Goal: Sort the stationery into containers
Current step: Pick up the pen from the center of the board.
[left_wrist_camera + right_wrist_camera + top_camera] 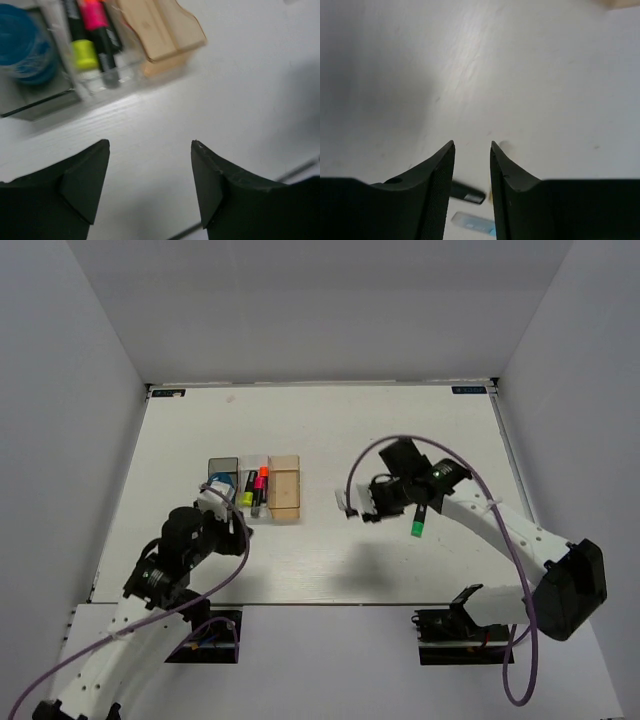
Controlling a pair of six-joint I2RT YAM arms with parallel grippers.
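The containers stand in a row left of centre: a dark grey bin (222,464) (35,106) holding the blue roll (221,483) (22,42), a clear bin (256,510) (107,82) with yellow-capped (84,52), pink (94,16) and orange (263,472) highlighters, and a wood bin (284,490) (160,35). My left gripper (218,506) (150,145) hovers just short of the bins, open, with only table between its fingers. My right gripper (355,506) (472,144) hangs over bare table right of the bins, open by a narrow gap, holding nothing. A green-capped highlighter (416,522) lies under the right arm.
In the right wrist view a black barrel end (467,193) and a pale blue flat thing (472,222) lie on the table low between the fingers. White walls close in the table (400,420) on three sides.
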